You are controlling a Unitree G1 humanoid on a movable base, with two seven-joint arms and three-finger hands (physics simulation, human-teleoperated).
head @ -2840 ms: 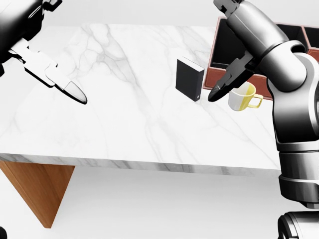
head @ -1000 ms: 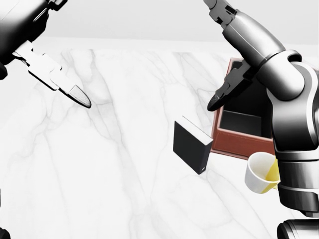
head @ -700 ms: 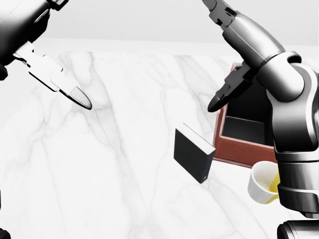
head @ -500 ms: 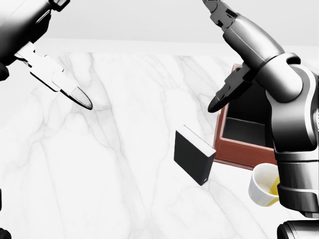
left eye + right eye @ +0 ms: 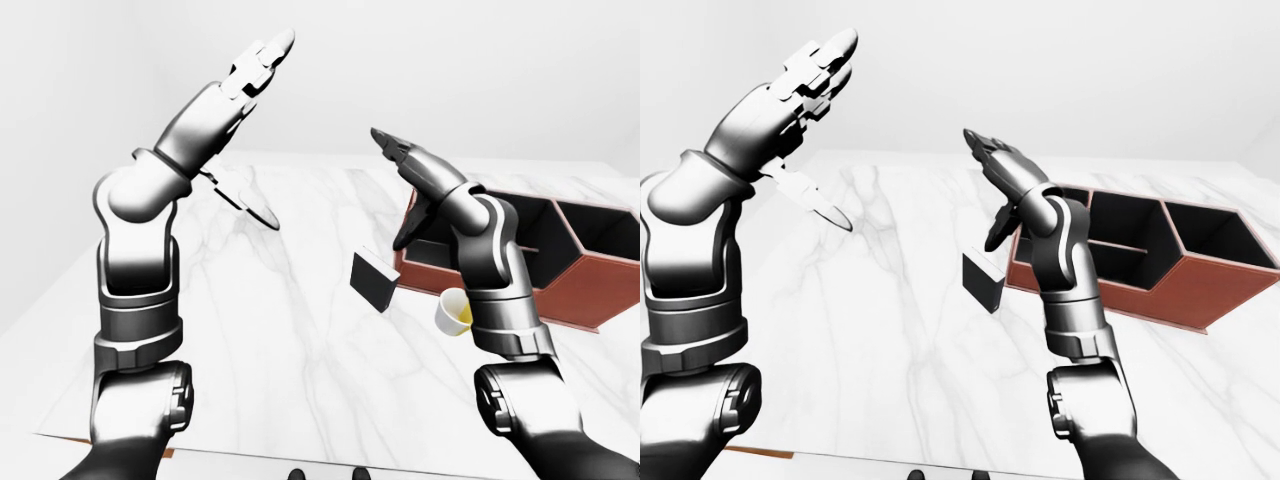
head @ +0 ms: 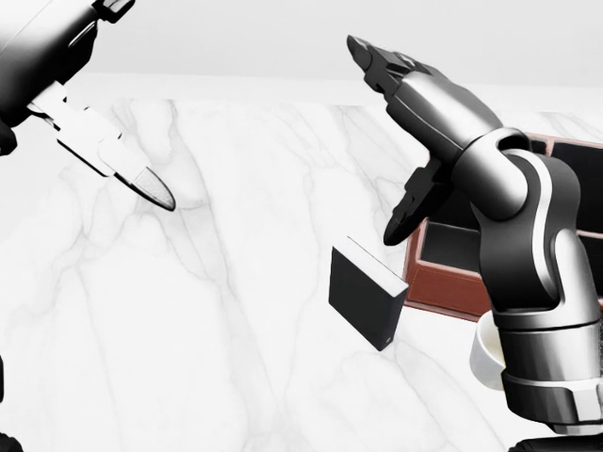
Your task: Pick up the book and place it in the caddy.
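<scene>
Book (image 6: 366, 292) stands upright on the marble counter (image 5: 280, 330), just beside the caddy (image 5: 1140, 262). Both the left hand (image 5: 250, 75) and the right hand (image 6: 400, 141) are raised, fingers spread, grasping nothing.

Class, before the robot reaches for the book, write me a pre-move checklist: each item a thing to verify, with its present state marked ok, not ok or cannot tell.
1. Book stands upright on the marble table, free of both hands: ok.
2. Right hand open and empty, raised above the book: ok.
3. Left hand open, raised well clear at the view's left: ok.
4. Caddy compartments look dark and empty: ok.
5. Cup sits close beside the book and caddy, in the arm's way: not ok.
6. Book fits a compartment: cannot tell.
</scene>
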